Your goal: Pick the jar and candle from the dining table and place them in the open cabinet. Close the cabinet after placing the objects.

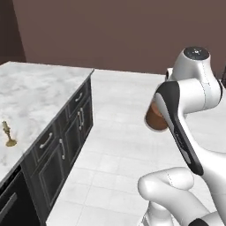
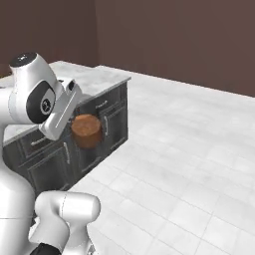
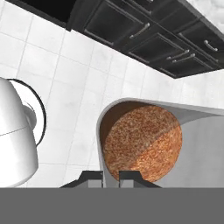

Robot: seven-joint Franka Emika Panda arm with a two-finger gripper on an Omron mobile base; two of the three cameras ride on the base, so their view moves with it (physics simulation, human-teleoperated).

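Hand view looks down along the claw (image 3: 110,176), whose two dark fingertips (image 3: 92,176) sit close together at the bottom, pinching the near rim of the jar (image 3: 142,142). That jar is a clear glass cylinder packed with speckled brown filling, seen end-on, and it hangs in the air over pale floor tiles (image 3: 57,78). Dark drawer fronts with silver bar handles (image 3: 144,37) run across the top of this view.

Left base view shows the white arm rising at the right, with the jar (image 1: 154,118) partly hidden behind its dark-striped forearm, held above the tiled floor and well apart from the tabletop. The dining table (image 1: 39,88) stands at the left, a white marble tabletop with grey veins over dark drawers. Near its left edge stands the candle (image 1: 8,134), a slim stick in a small gold holder, upright on the marble.

Right base view shows the arm at the left, its hand angled down, with the jar (image 2: 86,130) carried well out in front of the dark drawer fronts (image 2: 112,119) at the table's end, not touching them. Brown walls (image 2: 174,40) close the far side of the room.
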